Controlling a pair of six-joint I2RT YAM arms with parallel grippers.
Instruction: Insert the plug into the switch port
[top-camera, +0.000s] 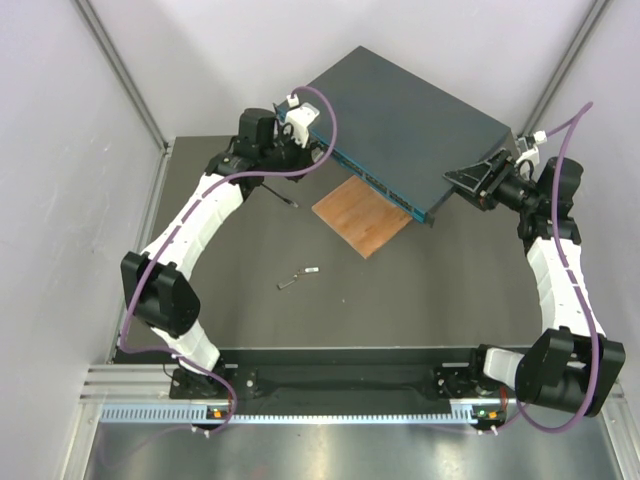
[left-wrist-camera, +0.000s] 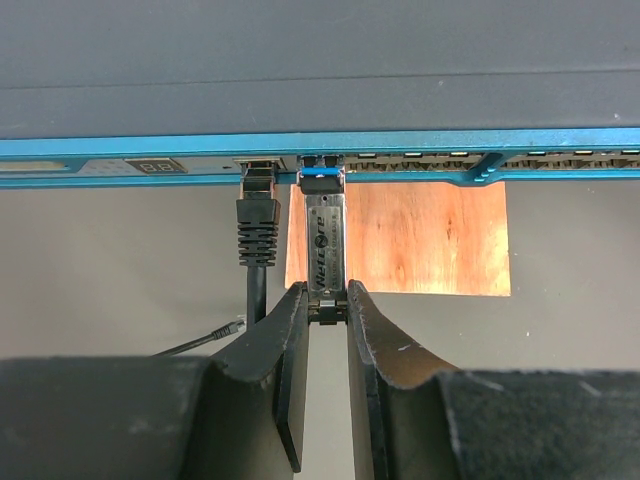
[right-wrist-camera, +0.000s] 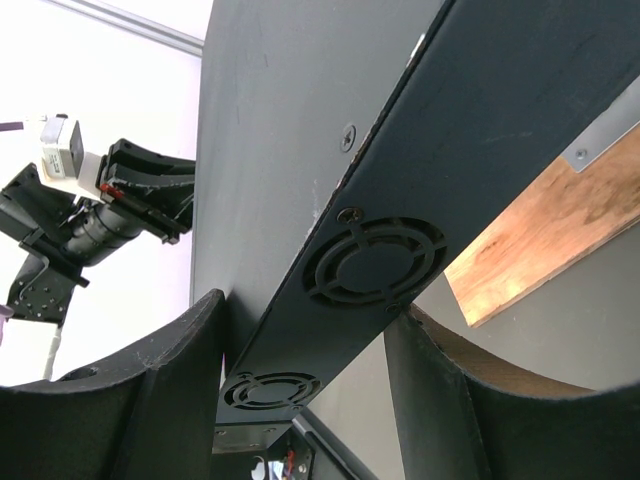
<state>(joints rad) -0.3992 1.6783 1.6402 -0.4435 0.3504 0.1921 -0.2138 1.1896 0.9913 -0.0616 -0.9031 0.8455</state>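
Observation:
The dark blue-grey switch (top-camera: 410, 120) lies tilted at the back, its teal front face (left-wrist-camera: 120, 148) filling the top of the left wrist view. My left gripper (left-wrist-camera: 327, 300) is shut on the rear end of a silver labelled module (left-wrist-camera: 326, 240), whose blue tip sits in a switch port (left-wrist-camera: 320, 162). Just left of it, a plug (left-wrist-camera: 258, 180) with a black boot is seated in a neighbouring port, its thin black cable (left-wrist-camera: 256, 295) hanging down. The cable's other pale end (left-wrist-camera: 232, 326) lies on the table. My right gripper (right-wrist-camera: 305, 310) is clamped over the switch's right side panel (right-wrist-camera: 375, 265).
A brown wooden board (top-camera: 362, 215) lies under the switch's front edge. Small loose grey pieces (top-camera: 298, 278) rest on the dark table in the middle. Pale walls enclose the table on the left, back and right.

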